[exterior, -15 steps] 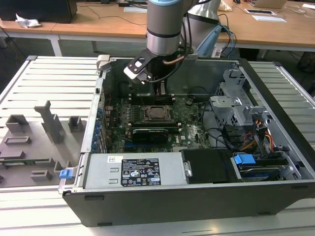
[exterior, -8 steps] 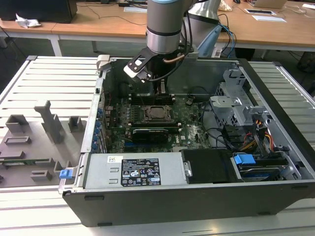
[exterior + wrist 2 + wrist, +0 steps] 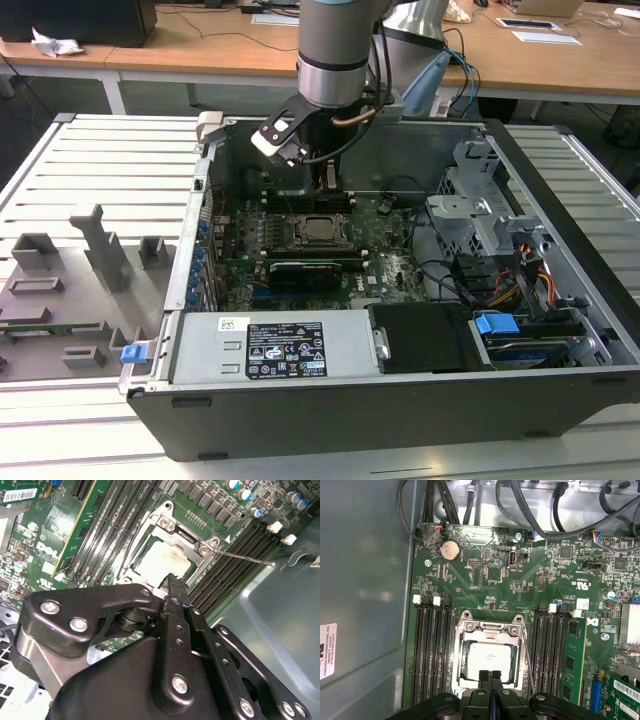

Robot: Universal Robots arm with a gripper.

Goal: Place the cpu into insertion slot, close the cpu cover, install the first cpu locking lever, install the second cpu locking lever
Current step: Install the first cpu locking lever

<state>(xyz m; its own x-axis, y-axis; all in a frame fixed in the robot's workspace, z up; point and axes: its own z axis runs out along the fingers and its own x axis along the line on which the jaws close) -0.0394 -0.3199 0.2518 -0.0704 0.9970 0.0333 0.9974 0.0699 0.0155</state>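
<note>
1. The open-topped case (image 3: 400, 420) gives free entry from above; the arm (image 3: 335, 50) reaches down through it.
2. The hand (image 3: 489, 675), fingers together, hangs just over the cpu cover (image 3: 489, 628) edge.
3. Memory slots (image 3: 430, 650) flank the cover on both sides.
4. A thin lever (image 3: 242, 558) juts sideways over the slots.
5. Cables (image 3: 470, 275) and a drive cage (image 3: 470, 215) crowd the exterior view's right.

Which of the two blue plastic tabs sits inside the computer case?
The blue tab toward the exterior view's right, among the drive bays and cables. The other blue tab hangs on the outer corner of the case at the exterior view's left.
</note>
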